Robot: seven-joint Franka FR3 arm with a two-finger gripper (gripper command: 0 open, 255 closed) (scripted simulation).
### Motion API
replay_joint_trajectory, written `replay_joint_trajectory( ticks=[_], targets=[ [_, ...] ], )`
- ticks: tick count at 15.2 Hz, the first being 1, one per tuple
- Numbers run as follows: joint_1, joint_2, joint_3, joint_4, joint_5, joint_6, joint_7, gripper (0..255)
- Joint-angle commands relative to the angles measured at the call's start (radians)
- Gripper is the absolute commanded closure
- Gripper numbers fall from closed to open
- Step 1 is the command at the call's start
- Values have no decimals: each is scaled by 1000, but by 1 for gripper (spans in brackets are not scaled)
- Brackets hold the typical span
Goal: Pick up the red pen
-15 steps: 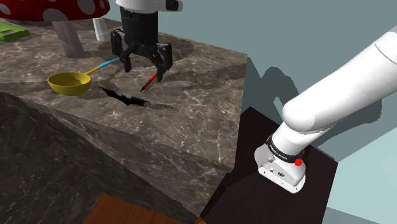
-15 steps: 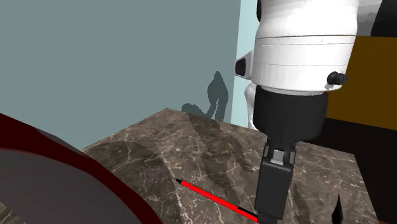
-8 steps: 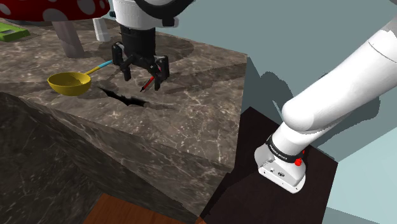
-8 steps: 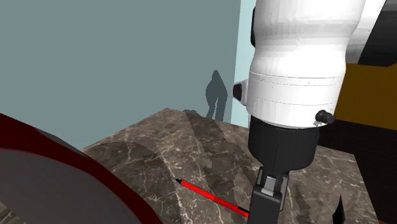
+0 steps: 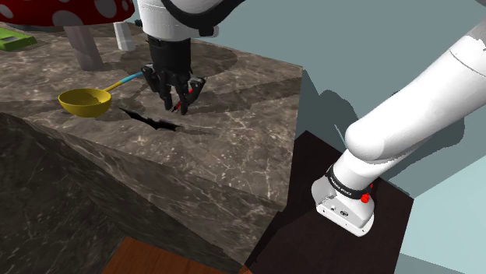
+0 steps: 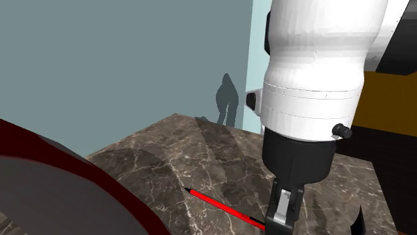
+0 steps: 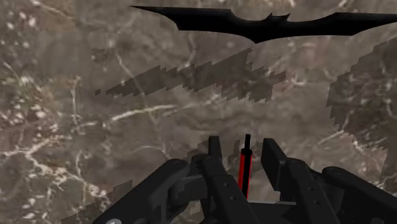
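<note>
The red pen (image 5: 186, 94) lies on the dark marble counter (image 5: 234, 132), black at its tips. My black gripper (image 5: 177, 104) points straight down over it, and the fingertips reach the counter on either side of the pen. In the wrist view the pen (image 7: 244, 167) stands between the two fingers (image 7: 213, 156), with a thin gap on each side, so nothing clasps it. In the second exterior view the pen (image 6: 220, 205) runs under the gripper (image 6: 281, 219), which hides its near end.
A flat black bat-shaped piece (image 5: 160, 121) lies just beside the gripper, also ahead of the fingers (image 7: 267, 22). A yellow ladle (image 5: 84, 100) with a blue handle lies further along. A red spotted mushroom (image 5: 74, 12) stands behind. The counter edge (image 5: 288, 156) drops toward the stand.
The gripper has come down over the pen to the counter, and its fingers have drawn in from wide apart to close beside the pen.
</note>
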Motion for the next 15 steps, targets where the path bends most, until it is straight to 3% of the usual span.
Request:
replay_joint_trajectory(
  ticks=[1, 4, 15],
  targets=[
    [0, 7, 3, -6, 0, 27, 2, 255],
    [0, 1, -1, -10, 5, 28, -5, 255],
    [2, -39, -35, 113, 28, -123, -22, 255]
  ],
)
